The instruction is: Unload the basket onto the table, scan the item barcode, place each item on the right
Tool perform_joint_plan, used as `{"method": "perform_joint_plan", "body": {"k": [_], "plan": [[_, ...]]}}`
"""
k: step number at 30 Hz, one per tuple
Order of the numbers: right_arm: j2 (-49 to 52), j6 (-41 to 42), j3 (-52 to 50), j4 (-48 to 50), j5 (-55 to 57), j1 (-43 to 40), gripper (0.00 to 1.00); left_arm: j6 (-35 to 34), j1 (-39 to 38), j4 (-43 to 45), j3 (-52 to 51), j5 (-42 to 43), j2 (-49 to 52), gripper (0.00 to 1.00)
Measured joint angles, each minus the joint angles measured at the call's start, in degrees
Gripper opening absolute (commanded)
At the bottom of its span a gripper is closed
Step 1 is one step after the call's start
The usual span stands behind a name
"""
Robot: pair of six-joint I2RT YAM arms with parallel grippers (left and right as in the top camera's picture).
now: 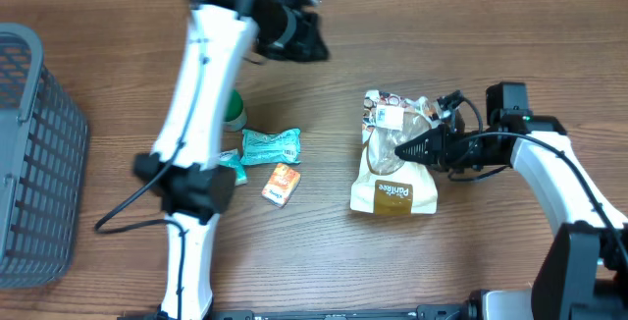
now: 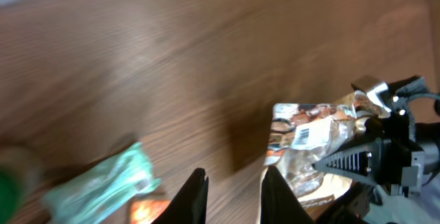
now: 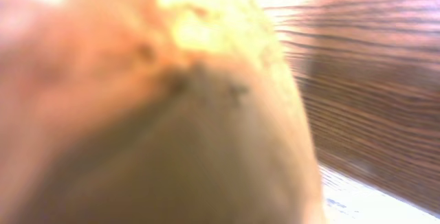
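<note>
A clear bread bag (image 1: 392, 178) with a tan printed bottom is held up above the wooden table at centre right. A white barcode label (image 1: 392, 116) sits near its top end and also shows in the left wrist view as the barcode label (image 2: 306, 136). My right gripper (image 1: 400, 150) is shut on the bag's middle, reaching in from the right. The bag (image 3: 172, 114) fills the right wrist view as a blur and hides the fingers. My left gripper (image 1: 299, 35) hangs high at the back, over the table. Its fingers (image 2: 234, 171) stand apart with only table between them.
A teal packet (image 1: 270, 145), a small orange packet (image 1: 282, 183) and a green round object (image 1: 234, 112) lie left of the bag, beside the left arm. A grey mesh basket (image 1: 29, 163) stands at the table's left edge.
</note>
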Motion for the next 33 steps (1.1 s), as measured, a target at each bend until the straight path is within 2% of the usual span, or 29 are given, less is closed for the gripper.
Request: {"method": "perform_joint_plan", "body": {"k": [6, 7, 9, 13, 17, 18, 19, 33], "plan": [[-0.8, -4.8, 2.1, -5.8, -1.4, 3.0, 0.04, 2.1, 12.2, -0.7, 2.5, 0.0, -4.6, 0.18], [-0.8, -5.0, 2.1, -5.8, -1.4, 3.5, 0.04, 2.3, 14.0, -0.7, 2.5, 0.0, -4.7, 0.22], [-0.8, -5.2, 2.1, -5.8, -1.4, 4.7, 0.04, 2.4, 17.4, -0.7, 2.5, 0.0, -4.7, 0.38], [-0.8, -5.2, 2.1, -5.6, -1.6, 6.9, 0.04, 2.3, 23.8, -0.7, 2.5, 0.0, -4.7, 0.59], [-0.8, -5.2, 2.1, -5.1, -2.3, 8.0, 0.04, 2.5, 26.1, -0.8, 2.5, -0.2, -4.7, 0.73], [-0.8, -5.1, 2.1, -4.7, -2.5, 8.1, 0.04, 2.4, 26.3, -0.8, 2.5, -0.2, -4.7, 0.79], [-0.8, -4.8, 2.1, -4.1, -2.6, 8.3, 0.04, 2.6, 26.4, -0.8, 2.5, -0.5, -4.7, 1.0], [-0.8, -1.2, 2.2, 1.7, -3.5, 12.5, 0.04, 2.5, 26.4, -0.9, 2.5, -11.9, -4.7, 1.0]]}}
